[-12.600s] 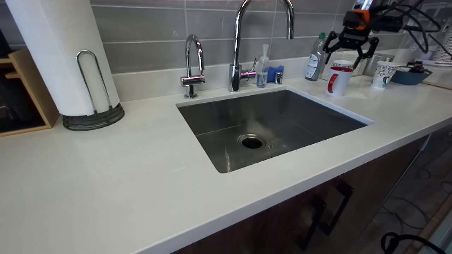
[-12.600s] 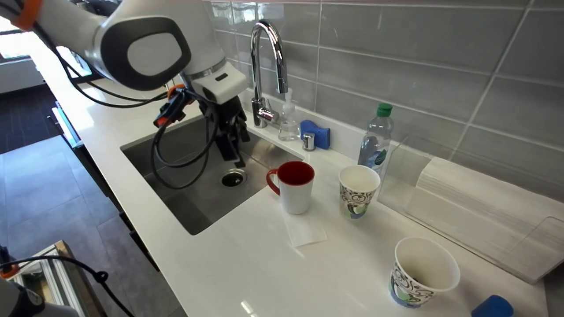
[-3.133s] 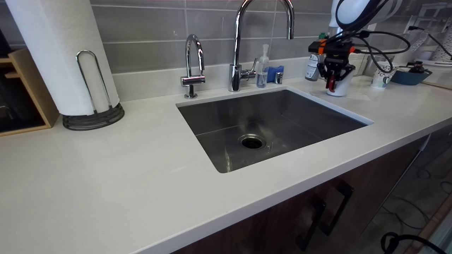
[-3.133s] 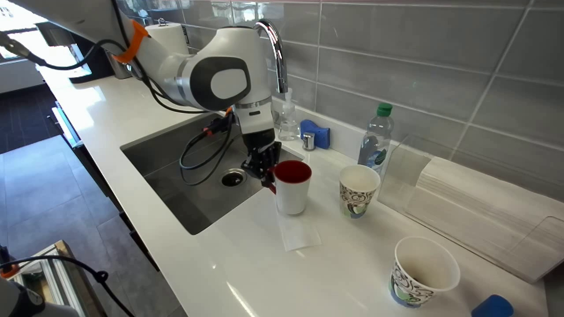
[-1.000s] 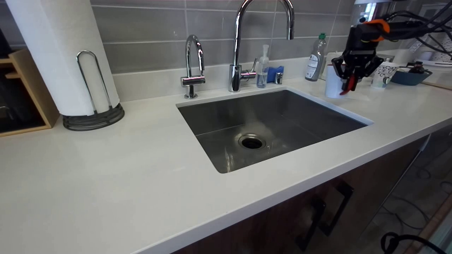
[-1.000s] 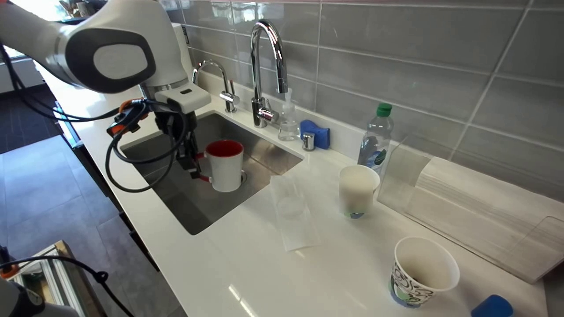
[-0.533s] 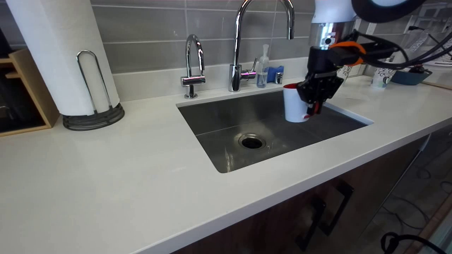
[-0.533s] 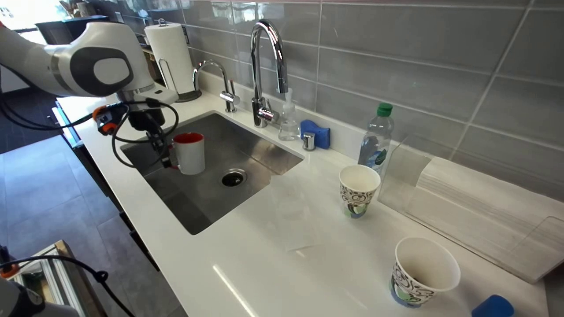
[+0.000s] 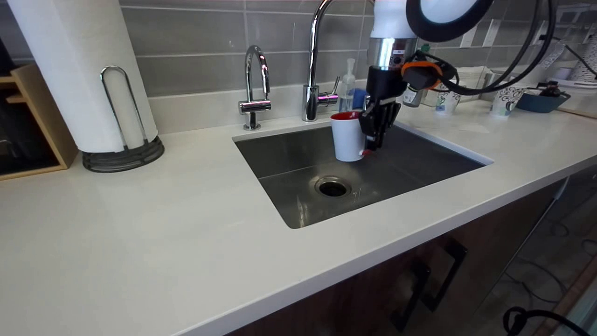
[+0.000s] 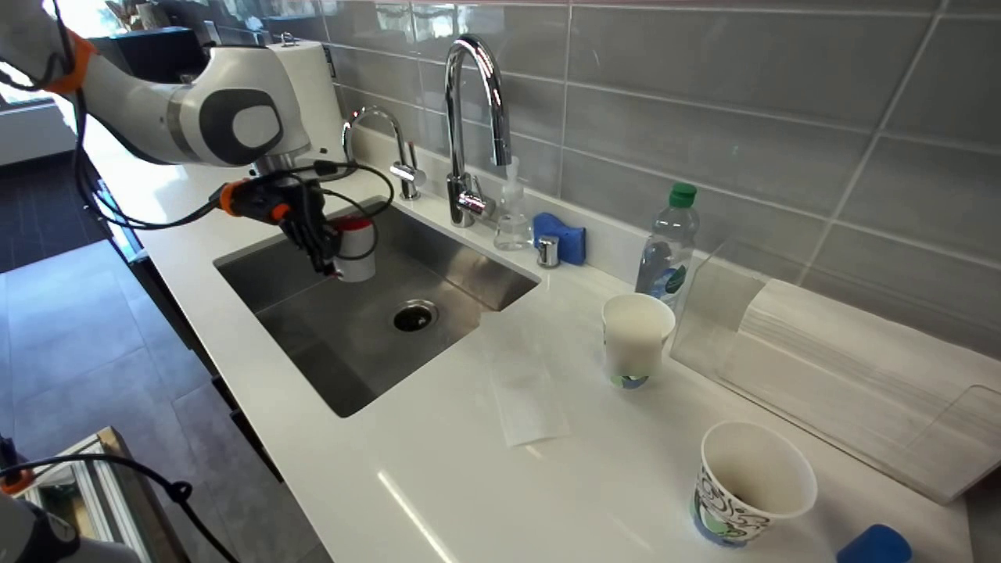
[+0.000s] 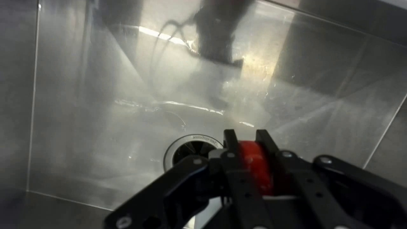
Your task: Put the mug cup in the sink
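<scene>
The mug cup (image 9: 346, 140), white with a red inside and handle, hangs upright within the outline of the sink (image 9: 289, 156) in an exterior view. My gripper (image 9: 371, 143) is at its side, shut on the handle. Cables and the gripper partly cover the mug cup (image 10: 359, 267) in an exterior view, where it hangs over the far part of the sink (image 10: 461, 301). In the wrist view the red handle (image 11: 256, 163) lies between the fingers of my gripper (image 11: 247, 135). Beneath is the sink floor with its round drain (image 11: 194, 149). The mug's height above that floor is hard to judge.
A tall faucet (image 10: 477, 102) and a smaller tap (image 9: 254, 88) rise behind the sink. Soap dispenser (image 10: 513, 215), blue sponge (image 10: 560, 237) and green-capped bottle (image 10: 669, 242) line the wall. Paper cups (image 10: 635, 340) stand on the counter. A paper-towel roll (image 9: 84, 70) stands on the counter too.
Earlier the mug cup stood on the counter beside the sink; my gripper took its handle and lifted it. Over the last second it has moved from the counter side across the sink.
</scene>
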Robot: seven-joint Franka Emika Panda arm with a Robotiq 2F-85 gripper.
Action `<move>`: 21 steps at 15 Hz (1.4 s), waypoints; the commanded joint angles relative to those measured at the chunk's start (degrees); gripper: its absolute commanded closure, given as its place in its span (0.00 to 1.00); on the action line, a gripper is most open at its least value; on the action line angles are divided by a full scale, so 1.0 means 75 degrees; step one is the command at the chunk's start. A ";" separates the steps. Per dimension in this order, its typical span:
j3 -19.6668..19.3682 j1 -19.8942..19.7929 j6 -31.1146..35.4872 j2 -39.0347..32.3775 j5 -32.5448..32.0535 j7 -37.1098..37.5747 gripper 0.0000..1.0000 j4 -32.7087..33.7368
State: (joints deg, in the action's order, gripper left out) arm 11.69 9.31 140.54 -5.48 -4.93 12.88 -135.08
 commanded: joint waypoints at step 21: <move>0.0007 -0.0031 0.0541 -0.1921 0.0233 -0.3157 0.80 0.1236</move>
State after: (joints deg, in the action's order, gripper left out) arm 11.87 8.94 144.75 -19.91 -3.29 -10.72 -125.89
